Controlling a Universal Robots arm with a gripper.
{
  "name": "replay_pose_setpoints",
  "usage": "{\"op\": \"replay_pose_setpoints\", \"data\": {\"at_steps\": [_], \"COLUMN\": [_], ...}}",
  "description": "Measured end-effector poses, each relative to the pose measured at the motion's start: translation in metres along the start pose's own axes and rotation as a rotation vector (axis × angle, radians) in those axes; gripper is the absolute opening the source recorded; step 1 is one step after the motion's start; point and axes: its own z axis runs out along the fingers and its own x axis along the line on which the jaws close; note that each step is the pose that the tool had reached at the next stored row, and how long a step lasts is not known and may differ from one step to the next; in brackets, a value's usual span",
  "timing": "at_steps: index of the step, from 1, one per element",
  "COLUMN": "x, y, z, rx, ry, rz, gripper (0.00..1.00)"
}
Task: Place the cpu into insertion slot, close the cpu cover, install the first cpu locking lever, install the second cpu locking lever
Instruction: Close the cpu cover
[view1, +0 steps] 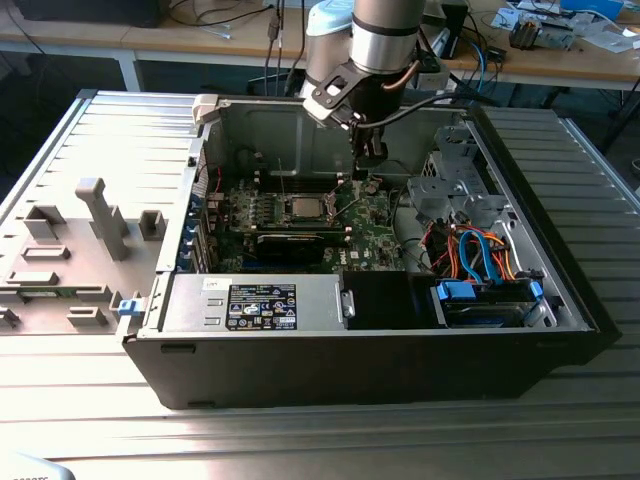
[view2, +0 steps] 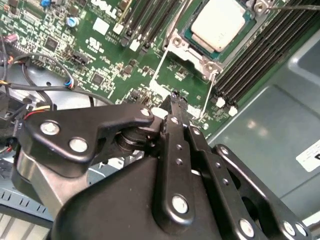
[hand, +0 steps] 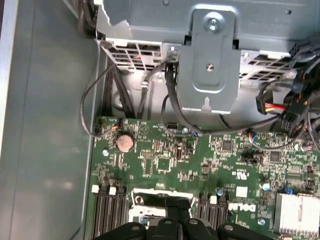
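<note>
Gripper (view2: 176, 100): fingers pressed together, nothing seen pinched. Tip is held low over the board (view2: 100, 55), near the slot (view2: 200, 56).
Cpu (view2: 220, 25): seated in slot, pale top left exposed.
Levers (view2: 159, 67): two thin wire rods, angled out from slot corners toward gripper tip.
Ext. view: arm (view1: 385, 40) is reached down into open case (view1: 350, 350), gripper (view1: 368, 155) just beside cpu (view1: 303, 208).

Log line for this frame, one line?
cpu: in insertion slot | gripper: shut, tips near slot corner
</note>
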Motion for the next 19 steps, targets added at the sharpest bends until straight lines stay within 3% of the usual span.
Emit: {"op": "replay_pose_setpoints", "data": {"at_steps": [6, 11, 19], "x": [-0.0015, -0.0018, -0.0018], "y": [0.0131, 0.0159, 0.0259], "z": [0.0004, 0.0031, 0.0065], "rx": [0.0015, 0.0014, 0.0045], "ry": [-0.0001, -0.0003, 0.0000], "rz": [0.002, 0.073, 0.078], "gripper": [0.11, 0.11, 0.11]}}
